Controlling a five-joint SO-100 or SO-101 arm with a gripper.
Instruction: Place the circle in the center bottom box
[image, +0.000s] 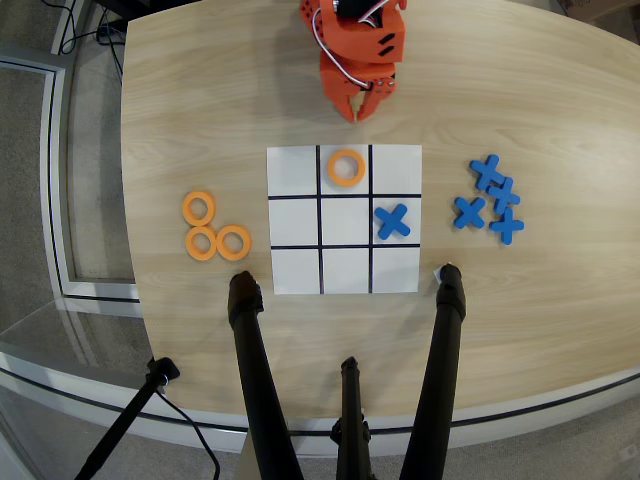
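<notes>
Wooden table (520, 110); flat orange circle (345, 167)

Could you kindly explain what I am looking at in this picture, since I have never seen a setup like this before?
This is one picture from a camera fixed above a wooden table, looking straight down. The orange machine at the top edge is a small robot arm; its tool, a two-finger pincer, points down toward the board and holds nothing. It is shut. On the table lies a white sheet with a nine-cell grid, like noughts and crosses. One orange ring lies in the middle cell of the row nearest the arm, and one blue cross in the right cell of the middle row. Three spare rings lie left of the grid, four spare crosses right. The black legs at the bottom look like a camera stand.
</notes>
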